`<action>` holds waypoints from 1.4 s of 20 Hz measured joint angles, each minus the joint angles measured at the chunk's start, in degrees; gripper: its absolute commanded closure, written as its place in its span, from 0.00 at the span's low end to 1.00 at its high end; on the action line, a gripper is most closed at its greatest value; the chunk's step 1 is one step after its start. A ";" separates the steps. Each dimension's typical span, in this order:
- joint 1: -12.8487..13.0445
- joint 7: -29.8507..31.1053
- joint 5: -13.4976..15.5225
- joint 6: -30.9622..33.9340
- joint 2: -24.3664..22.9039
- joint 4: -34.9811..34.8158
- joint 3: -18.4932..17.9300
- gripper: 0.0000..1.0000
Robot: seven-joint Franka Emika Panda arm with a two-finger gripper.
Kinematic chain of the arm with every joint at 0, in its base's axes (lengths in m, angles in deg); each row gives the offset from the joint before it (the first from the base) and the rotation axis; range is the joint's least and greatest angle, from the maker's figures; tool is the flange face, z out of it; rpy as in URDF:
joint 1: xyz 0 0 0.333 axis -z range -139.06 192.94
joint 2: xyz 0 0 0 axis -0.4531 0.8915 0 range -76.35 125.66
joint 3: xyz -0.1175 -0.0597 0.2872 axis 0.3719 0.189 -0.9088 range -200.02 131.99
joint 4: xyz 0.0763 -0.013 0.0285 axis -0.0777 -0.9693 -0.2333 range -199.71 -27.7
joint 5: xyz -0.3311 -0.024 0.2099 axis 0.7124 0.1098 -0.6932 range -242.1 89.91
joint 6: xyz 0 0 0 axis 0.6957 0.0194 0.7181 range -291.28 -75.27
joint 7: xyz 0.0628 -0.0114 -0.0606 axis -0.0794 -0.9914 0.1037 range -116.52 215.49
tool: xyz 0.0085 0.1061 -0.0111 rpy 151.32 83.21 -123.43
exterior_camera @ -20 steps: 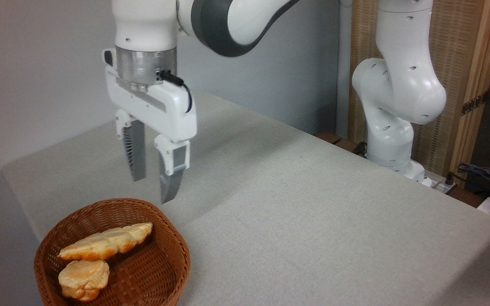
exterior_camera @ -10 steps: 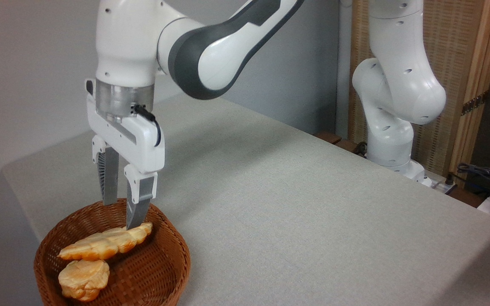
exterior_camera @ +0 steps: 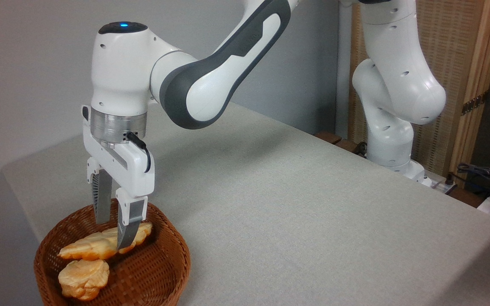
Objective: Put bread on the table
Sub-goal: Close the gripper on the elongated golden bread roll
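gripper point(exterior_camera: 112, 233): lower than half a second ago, down inside the basket point(exterior_camera: 160, 272) at lower left | fingers: apart, straddling the bread point(exterior_camera: 96, 246), not yet clamped | bread: unmoved in basket, behind the bun point(exterior_camera: 83, 278) | table point(exterior_camera: 292, 212): right of basket

The table point(exterior_camera: 296, 212) was a large rectangular surface covered in plain light grey-beige woven cloth, the cloth falling over its left edge; a brown wicker basket point(exterior_camera: 160, 272) sat directly on it at the near left corner, close to both the front and the left edges; the arm's white base point(exterior_camera: 391, 163) stood at the far right edge, just beside the cloth.
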 measured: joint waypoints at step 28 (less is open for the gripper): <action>-0.01 0.01 -5.26 -1.95 2.42 0.54 0.23 0.46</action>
